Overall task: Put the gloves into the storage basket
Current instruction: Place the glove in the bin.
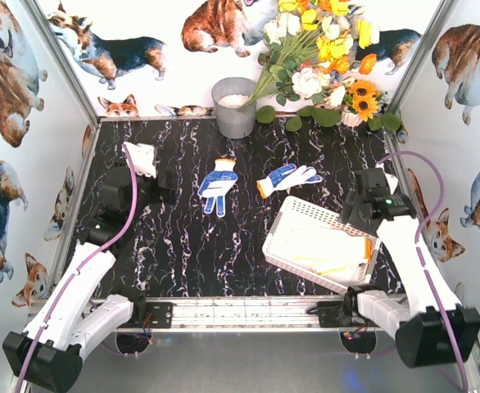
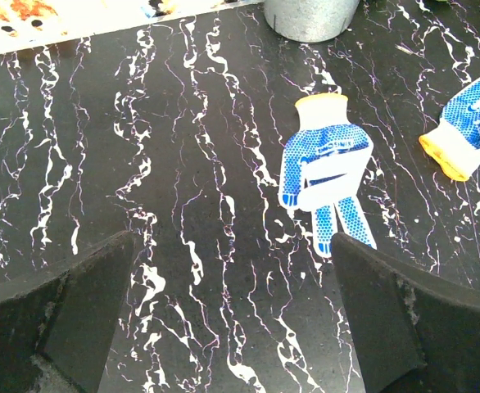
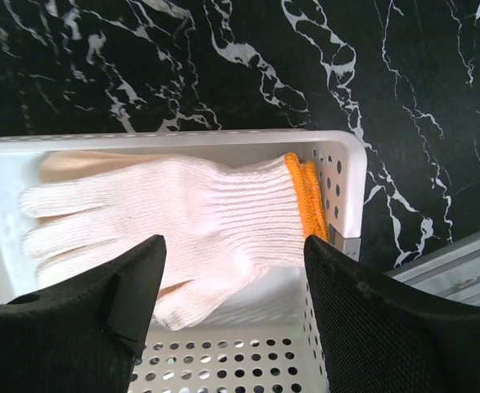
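Right gripper stands open over the storage basket, empty; an orange-cuffed glove lies inside. Left gripper is wide open, empty. Blue-dotted gloves lie mid-worktop, toward the rear edge. Expect them light and limp; pinch yours mid-palm.
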